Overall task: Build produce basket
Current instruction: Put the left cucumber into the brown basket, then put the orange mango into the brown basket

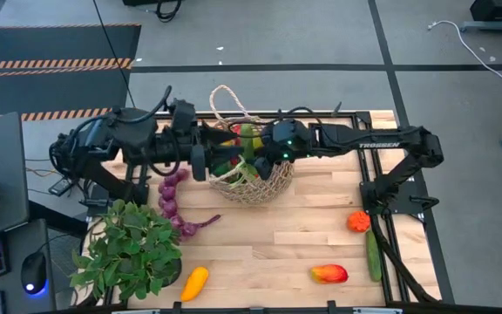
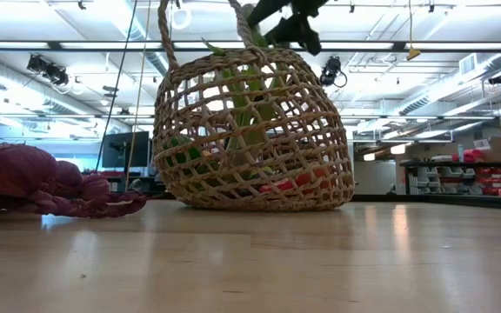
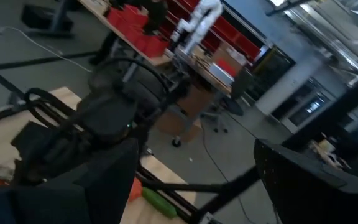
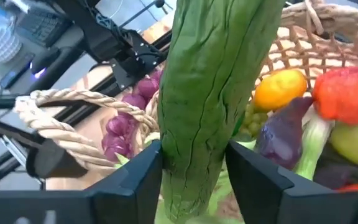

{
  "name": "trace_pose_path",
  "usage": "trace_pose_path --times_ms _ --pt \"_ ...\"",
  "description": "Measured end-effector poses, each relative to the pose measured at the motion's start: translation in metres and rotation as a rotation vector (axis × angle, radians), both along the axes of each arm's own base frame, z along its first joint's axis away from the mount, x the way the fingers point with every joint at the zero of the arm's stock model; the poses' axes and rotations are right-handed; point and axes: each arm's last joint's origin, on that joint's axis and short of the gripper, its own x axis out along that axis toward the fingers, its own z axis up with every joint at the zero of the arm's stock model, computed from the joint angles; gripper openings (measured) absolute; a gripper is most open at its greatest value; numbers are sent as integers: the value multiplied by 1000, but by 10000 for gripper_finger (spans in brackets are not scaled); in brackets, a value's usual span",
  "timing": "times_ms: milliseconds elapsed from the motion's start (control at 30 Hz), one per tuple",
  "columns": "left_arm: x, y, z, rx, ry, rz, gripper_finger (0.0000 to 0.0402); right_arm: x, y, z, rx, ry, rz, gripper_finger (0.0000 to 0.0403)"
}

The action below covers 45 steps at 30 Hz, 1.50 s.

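Basket [image 1: 255,179] stands at the table's far middle, holding produce. Right gripper [image 4: 194,171] grips a green cucumber [image 4: 219,81] above it. Left gripper [image 1: 200,157] hangs just left; its jaws are open.

From above, both arms covered much of the basket [image 1: 255,187], hiding most of its contents. The left gripper's [image 1: 200,161] fingers were open. In the right wrist view the cucumber [image 4: 219,93] ran past the frame's top edge.

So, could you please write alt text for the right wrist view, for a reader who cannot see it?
The right gripper clamps a long green cucumber between its dark jaws, above the woven straw basket, which already holds an orange, a red pepper and other produce.
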Motion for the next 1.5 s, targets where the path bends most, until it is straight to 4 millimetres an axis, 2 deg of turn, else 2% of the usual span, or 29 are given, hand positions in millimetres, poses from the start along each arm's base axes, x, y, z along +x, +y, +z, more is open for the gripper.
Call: trace_pose_path --times_ms 300,400,500,633,800,1000,1100,1233,1400,1500 --pt "1 16 0 -15 -3 151 325 -2 -25 -1 10 0 118 287" --pt "1 17 -1 -40 -5 179 325 -3 -29 -1 28 -7 168 318" --pt "2 14 -9 -19 69 176 325 -6 -29 1 53 -16 224 340" --pt "-3 7 -26 -66 220 169 325 -16 -26 9 72 -26 297 354" --pt "-13 5 -43 -195 359 226 325 -37 -21 21 26 13 288 352" --pt "-14 4 -44 -228 366 238 325 -71 -17 41 -13 24 238 348" --pt "-13 -2 -41 -181 341 192 325 -86 -9 40 42 107 238 348" --pt "-10 -9 -33 -62 295 118 325 -100 12 36 76 224 232 347" --pt "-7 -20 -18 31 169 42 325 -108 46 31 95 316 180 347" --pt "-9 -34 -10 77 96 -20 325 -110 65 20 135 361 164 347"
